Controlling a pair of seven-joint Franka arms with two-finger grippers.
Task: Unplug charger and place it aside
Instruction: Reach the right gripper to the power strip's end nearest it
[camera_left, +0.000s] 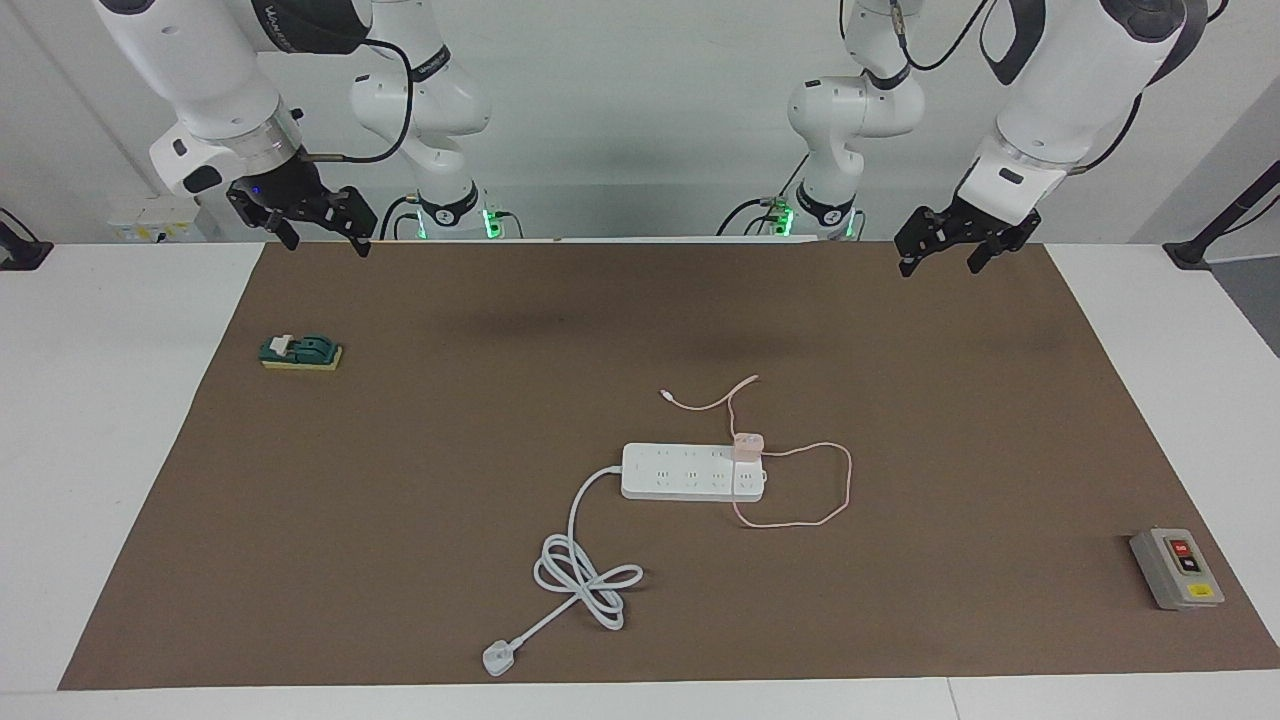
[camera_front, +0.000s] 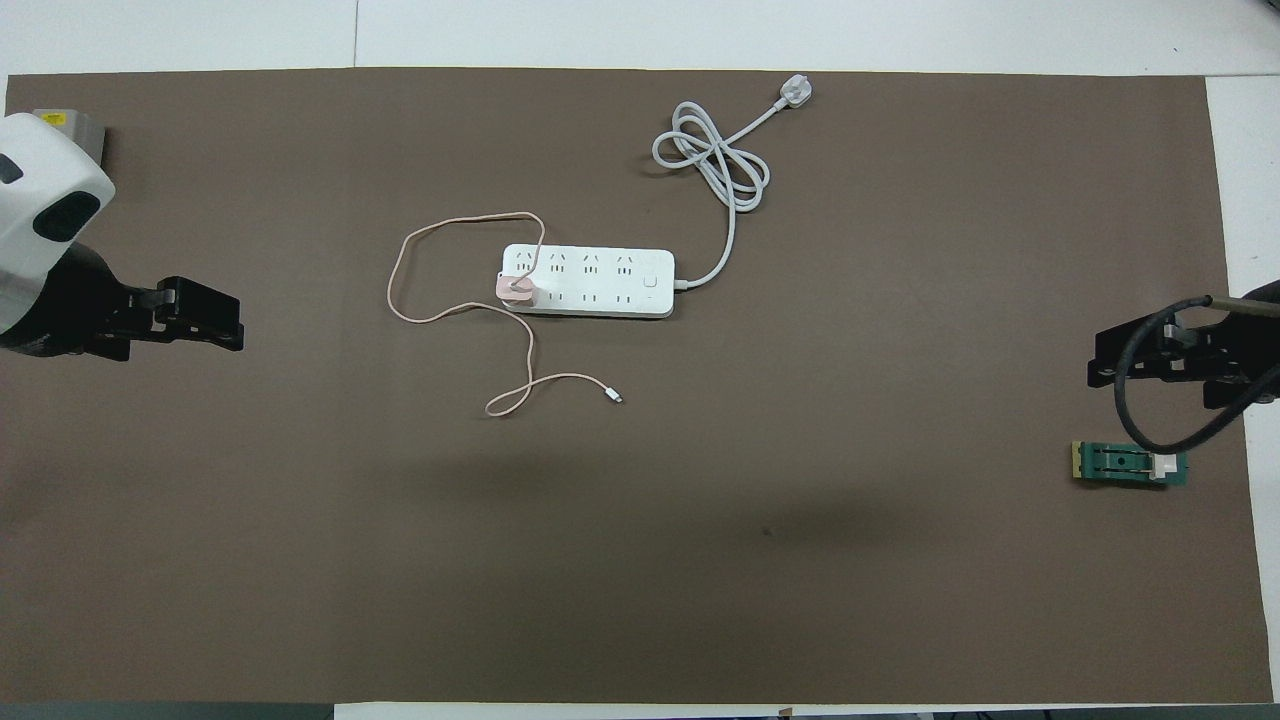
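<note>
I see the pink charger plugged into the white power strip near the middle of the brown mat, at the strip's end toward the left arm. Its thin cable loops off toward 4 o'clock in the facing view. My left gripper hangs with jaws released over the mat's edge by the robots. My right gripper hangs likewise, jaws spread, holding nothing.

One charger, one power strip, one grey switch box, one green block, two hands.
</note>
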